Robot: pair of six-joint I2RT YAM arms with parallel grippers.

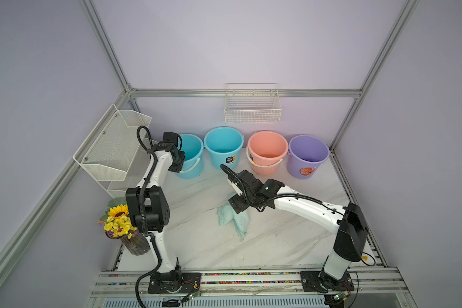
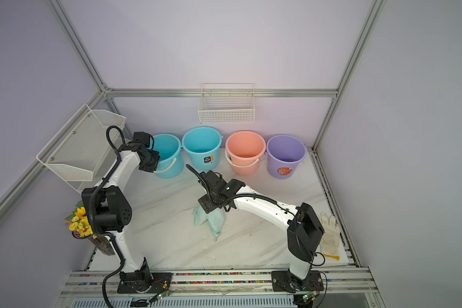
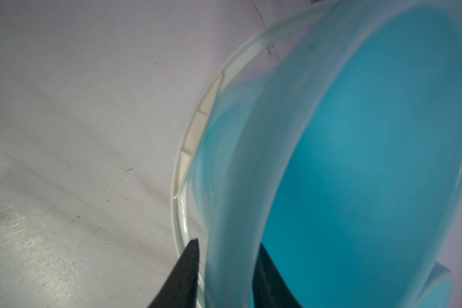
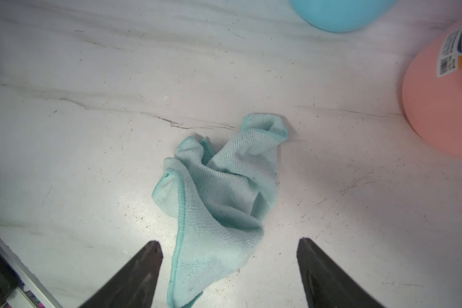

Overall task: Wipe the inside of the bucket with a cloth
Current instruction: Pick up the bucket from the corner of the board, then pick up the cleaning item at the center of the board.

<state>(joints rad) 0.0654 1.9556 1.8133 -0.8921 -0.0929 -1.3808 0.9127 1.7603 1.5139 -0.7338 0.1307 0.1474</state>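
While right end effector (image 4: 228, 241) gapes over cloth (image 4: 224, 192), left end effector (image 3: 228, 241) clamps rim of blue bucket (image 3: 371, 160)

A pale mint-green cloth (image 4: 219, 197) with darker teal edging is seen mid-table, on a white tabletop (image 1: 198, 240) veined in grey, pretty much like marble. Along 12 o'clock, a sky-blue bucket (image 1: 192, 149), a second sky-blue bucket (image 1: 223, 145), a salmon-pink bucket (image 1: 267, 149) and a lilac bucket (image 1: 308, 152) are lined up; yellow flowers (image 1: 118, 221) are spotted at 8 o'clock, an off-white glove (image 2: 330, 234) at 4.
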